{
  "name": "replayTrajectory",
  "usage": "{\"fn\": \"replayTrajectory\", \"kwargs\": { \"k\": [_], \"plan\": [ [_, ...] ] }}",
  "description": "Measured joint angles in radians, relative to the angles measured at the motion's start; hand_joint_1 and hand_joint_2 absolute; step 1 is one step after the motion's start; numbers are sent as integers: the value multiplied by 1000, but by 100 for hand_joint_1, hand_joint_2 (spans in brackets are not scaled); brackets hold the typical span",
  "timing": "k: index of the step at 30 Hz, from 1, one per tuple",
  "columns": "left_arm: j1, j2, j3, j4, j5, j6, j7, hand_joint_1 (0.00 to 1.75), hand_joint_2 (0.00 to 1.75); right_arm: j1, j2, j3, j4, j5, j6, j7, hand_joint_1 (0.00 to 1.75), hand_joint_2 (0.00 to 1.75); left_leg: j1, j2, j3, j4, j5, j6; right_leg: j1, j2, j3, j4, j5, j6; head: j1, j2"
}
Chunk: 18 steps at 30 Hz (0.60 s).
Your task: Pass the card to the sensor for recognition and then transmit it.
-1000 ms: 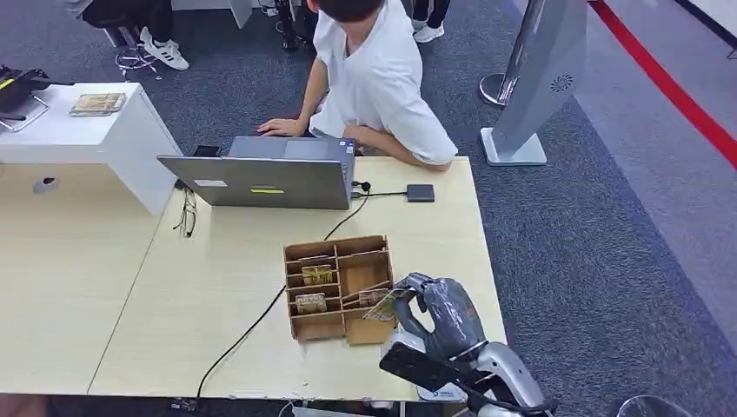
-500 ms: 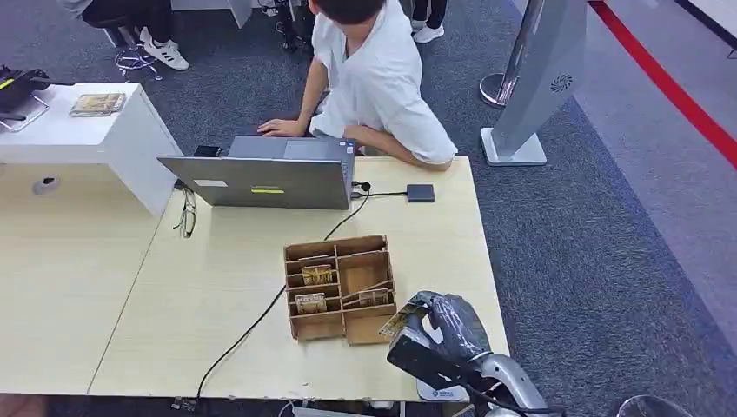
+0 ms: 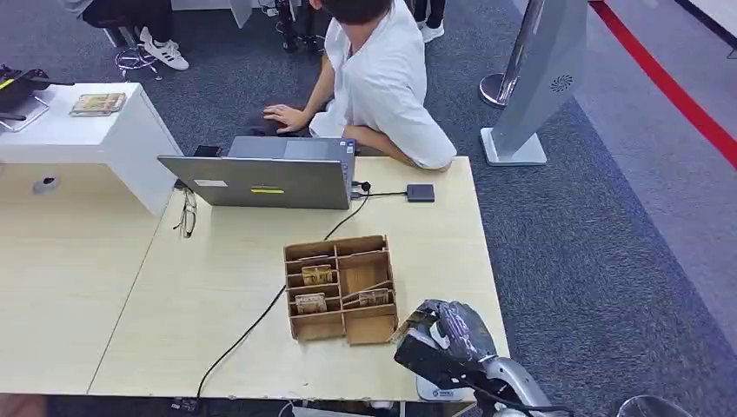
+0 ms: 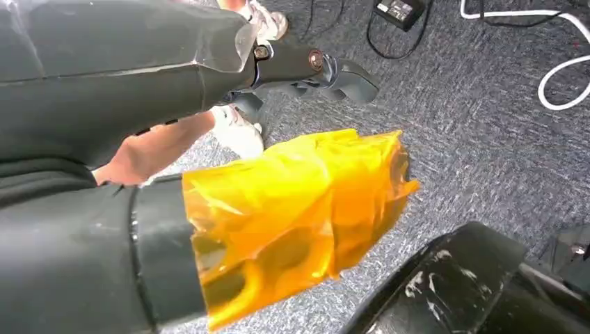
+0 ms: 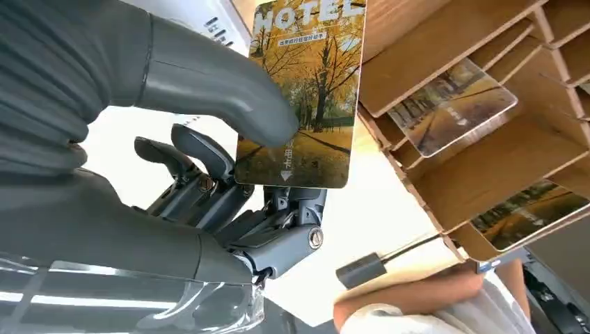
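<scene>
Grey thumb and dark fingers of the right hand (image 5: 229,174) pinch a flat rectangular hotel key card printed with yellow autumn trees (image 5: 306,97), the thumb pressed on the lower part of its printed face and the fingers behind it. The card stands clear above the thumb, most of its face free.

Just beyond the hand sits a brown cardboard sorting box with open compartments (image 3: 340,287), two more printed cards lying in its slots in the wrist view. In the head view the hand (image 3: 443,334) is at the near corner of the pale wooden table (image 3: 217,287), close beside that box. Farther out lies a small dark square pad on a cable (image 3: 420,192) next to a grey laptop (image 3: 261,178), where a person in a white shirt (image 3: 382,78) leans.

Thin and stiff, the card should be light but slick; a pinch low on one end looks sound, leaving the face free to present flat, though it could pivot or slip if knocked.

The left hand (image 4: 306,62) hangs over the carpet, fingers open, holding nothing that I can see.
</scene>
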Motion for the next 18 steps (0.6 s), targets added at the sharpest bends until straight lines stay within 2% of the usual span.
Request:
{"fn": "replayTrajectory", "kwargs": {
  "k": [18],
  "plan": [
    [0, -2, 6, 0, 0, 5, -11, 0, 0, 4, -32, -8, 15, -16, 20, 45, 175, 175, 0, 0, 0, 0, 0, 0, 0, 0, 0, 0, 0, 0, 0, 0]
  ]
}}
